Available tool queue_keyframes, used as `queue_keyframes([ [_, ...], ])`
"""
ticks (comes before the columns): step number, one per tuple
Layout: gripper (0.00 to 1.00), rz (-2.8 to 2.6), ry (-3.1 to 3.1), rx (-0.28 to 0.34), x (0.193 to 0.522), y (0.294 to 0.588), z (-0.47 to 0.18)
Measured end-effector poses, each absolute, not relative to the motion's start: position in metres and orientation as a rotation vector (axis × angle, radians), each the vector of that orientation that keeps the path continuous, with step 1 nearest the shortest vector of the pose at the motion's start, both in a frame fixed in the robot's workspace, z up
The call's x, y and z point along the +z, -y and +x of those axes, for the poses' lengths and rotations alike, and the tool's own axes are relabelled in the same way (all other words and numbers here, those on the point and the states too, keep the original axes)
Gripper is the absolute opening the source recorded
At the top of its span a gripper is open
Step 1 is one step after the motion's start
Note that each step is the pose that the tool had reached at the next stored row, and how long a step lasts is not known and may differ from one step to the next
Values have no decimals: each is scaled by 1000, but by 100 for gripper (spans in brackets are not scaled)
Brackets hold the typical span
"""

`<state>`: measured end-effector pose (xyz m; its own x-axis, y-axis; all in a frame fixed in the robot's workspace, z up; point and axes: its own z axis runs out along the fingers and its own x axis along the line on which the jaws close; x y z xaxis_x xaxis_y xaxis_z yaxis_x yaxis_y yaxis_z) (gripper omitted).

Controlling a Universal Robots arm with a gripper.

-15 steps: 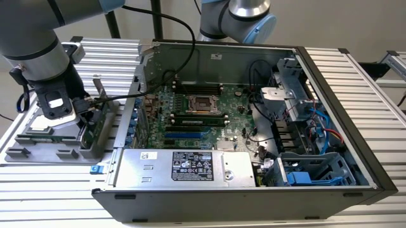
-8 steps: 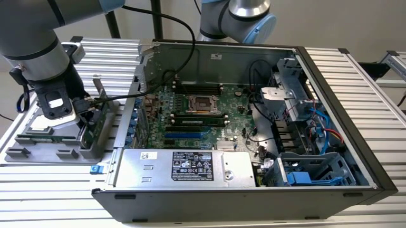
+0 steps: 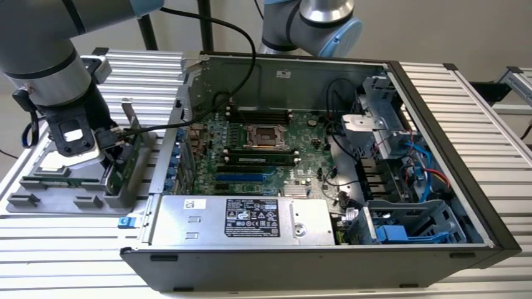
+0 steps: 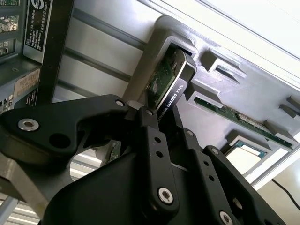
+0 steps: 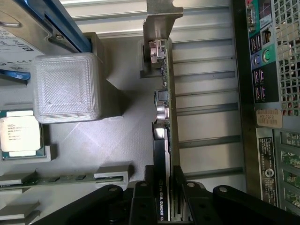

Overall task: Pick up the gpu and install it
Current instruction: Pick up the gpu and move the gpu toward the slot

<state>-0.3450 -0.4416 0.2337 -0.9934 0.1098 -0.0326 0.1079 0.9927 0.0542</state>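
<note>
The claw (image 3: 111, 144) hangs over the grey tray (image 3: 50, 200) at the exterior view's left, beside the open computer case (image 3: 332, 261). In the second wrist view it pinches the gpu (image 4: 169, 77). In the first wrist view the gpu stands on its edge in the tray's slot, with the claw's fingers (image 5: 143, 201) pressed on both sides.

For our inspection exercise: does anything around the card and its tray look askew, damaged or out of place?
Nothing stands out. The gpu stands upright and straight in its slot in the grey tray, with the gripper at one end. The open computer case beside it shows no damage.
</note>
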Motion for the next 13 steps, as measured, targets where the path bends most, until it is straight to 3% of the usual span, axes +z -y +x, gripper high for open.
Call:
queue_keyframes([
  [13,0,170,-3100,82,241,442,-345],
])
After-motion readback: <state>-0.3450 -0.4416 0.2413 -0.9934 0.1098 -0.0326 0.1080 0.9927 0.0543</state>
